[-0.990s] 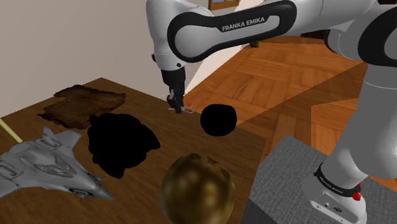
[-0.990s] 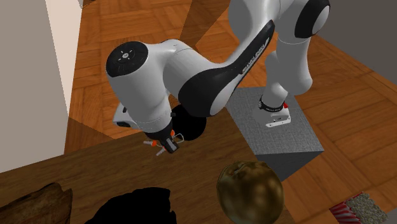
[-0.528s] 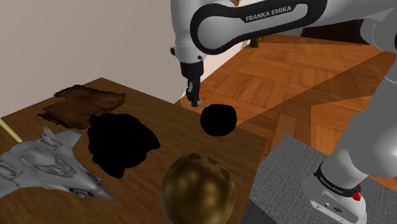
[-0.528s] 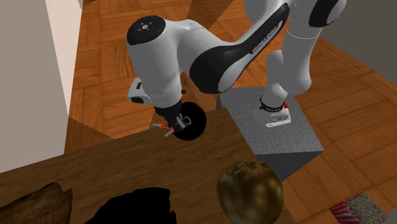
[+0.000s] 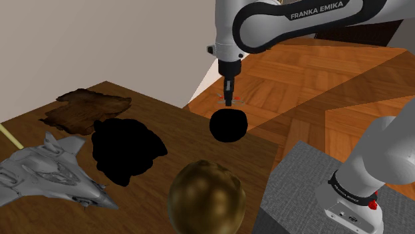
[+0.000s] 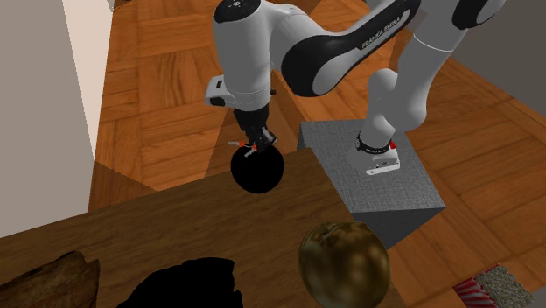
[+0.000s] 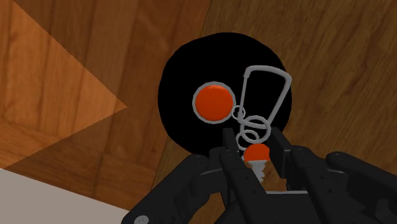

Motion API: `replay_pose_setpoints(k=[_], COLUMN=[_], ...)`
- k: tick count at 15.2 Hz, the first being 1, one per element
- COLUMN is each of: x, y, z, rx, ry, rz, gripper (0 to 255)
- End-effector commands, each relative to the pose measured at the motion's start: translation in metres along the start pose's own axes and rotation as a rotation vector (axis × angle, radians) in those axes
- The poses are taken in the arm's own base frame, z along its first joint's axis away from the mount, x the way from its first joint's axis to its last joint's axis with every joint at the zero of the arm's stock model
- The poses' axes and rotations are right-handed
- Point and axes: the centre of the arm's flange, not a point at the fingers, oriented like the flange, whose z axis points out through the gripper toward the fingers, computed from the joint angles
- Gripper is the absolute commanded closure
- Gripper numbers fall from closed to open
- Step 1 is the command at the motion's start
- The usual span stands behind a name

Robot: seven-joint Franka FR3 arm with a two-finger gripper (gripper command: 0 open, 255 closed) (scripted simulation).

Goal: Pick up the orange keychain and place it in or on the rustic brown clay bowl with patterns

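Keychain (image 7: pixel 212 102), orange, is pinched tight in the gripper (image 7: pixel 256 153). It hangs just under the gripper, right over a round black thing (image 7: pixel 184 127), maybe the bowl. Picking up looks done; letting go is left. Around the gripper are a pale wall (image 5: pixel 100 40), a wood table (image 5: pixel 166 116) and a wood floor (image 5: pixel 299 80).

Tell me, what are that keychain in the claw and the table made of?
The keychain looks like thin grey metal rings and clip, wire-like and pale, with smooth orange parts, maybe plastic. The table looks like dark wood: grain streaks show.
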Motion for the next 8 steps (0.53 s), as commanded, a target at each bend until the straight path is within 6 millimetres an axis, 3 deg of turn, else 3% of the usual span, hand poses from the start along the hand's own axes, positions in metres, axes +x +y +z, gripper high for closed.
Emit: replay_pose_setpoints(k=[1, 8], x=[-0.005, -0.002], y=[0.002, 0.001], z=[0.01, 0.047], rx=[0.0, 0.0], ry=[0.0, 0.0], rz=[0.0, 0.0], gripper=[255, 255])
